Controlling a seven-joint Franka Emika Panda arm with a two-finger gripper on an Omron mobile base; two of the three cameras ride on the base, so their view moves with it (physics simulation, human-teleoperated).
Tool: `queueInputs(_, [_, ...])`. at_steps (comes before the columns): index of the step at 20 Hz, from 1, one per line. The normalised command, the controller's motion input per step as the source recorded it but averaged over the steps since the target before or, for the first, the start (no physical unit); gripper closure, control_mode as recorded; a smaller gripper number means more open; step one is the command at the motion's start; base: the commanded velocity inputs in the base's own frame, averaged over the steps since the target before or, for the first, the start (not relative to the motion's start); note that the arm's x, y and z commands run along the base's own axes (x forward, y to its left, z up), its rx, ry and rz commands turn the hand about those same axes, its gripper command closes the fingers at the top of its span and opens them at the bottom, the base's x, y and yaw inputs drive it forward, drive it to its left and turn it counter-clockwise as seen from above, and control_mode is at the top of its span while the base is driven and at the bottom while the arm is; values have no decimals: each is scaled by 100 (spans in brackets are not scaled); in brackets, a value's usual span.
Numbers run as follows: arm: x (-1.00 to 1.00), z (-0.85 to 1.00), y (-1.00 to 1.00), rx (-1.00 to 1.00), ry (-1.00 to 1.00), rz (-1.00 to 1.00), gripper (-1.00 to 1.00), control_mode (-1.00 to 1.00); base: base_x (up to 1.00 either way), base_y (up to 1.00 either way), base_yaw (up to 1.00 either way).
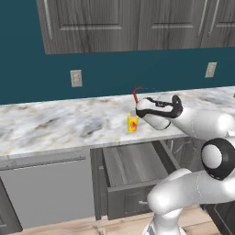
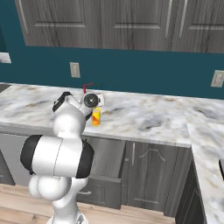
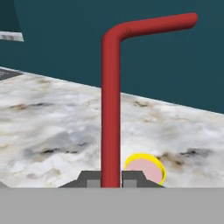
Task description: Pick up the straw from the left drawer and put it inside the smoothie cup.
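Left base view
- Gripper (image 1: 137, 111): at the end of the white arm, over the marble counter (image 1: 55, 121); its fingers are hidden behind the hand, so their spread cannot be read here.
- Straw (image 1: 136, 94): red, rising upright from the gripper's tip, short bent end at the top pointing right.
- Smoothie cup (image 1: 132, 123): yellow with a red mark on its side, standing on the counter just below the gripper and slightly left of it; contents not visible from here.
- Left drawer (image 1: 133, 172): pulled open below the counter edge, well below the gripper; dark grey wood grain, nothing seen inside it.

Right base view
- Gripper (image 2: 94, 101): seen from behind, over the counter.
- Straw (image 2: 86, 87): its red bent top shows just above the hand.
- Smoothie cup (image 2: 96, 117): directly under the hand, near the counter's front edge.
- Left drawer (image 2: 107, 157): open, partly hidden behind the arm.

Hand view
- Gripper (image 3: 110, 178): both fingertips (image 3: 92, 179) pressed against the straw, clamping it.
- Straw (image 3: 110, 109): upright between the tips, bend at the top turned right.
- Smoothie cup (image 3: 145, 169): just right of the tips and beyond them, yellow rim ringing pink contents; the straw is outside the cup.
- Writing: none readable.
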Motion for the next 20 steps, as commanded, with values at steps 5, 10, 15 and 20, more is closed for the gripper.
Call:
queueInputs(5, [29, 0, 0, 0, 0, 17, 100, -100, 0, 0, 0])
queueInputs(10, [38, 0, 0, 0, 0, 7, 100, -100, 0, 0, 0])
queueInputs(15, [33, 0, 1, 0, 0, 0, 100, -100, 0, 0, 0])
queueInputs(20, [35, 0, 0, 1, 2, 0, 100, -100, 0, 0, 0])
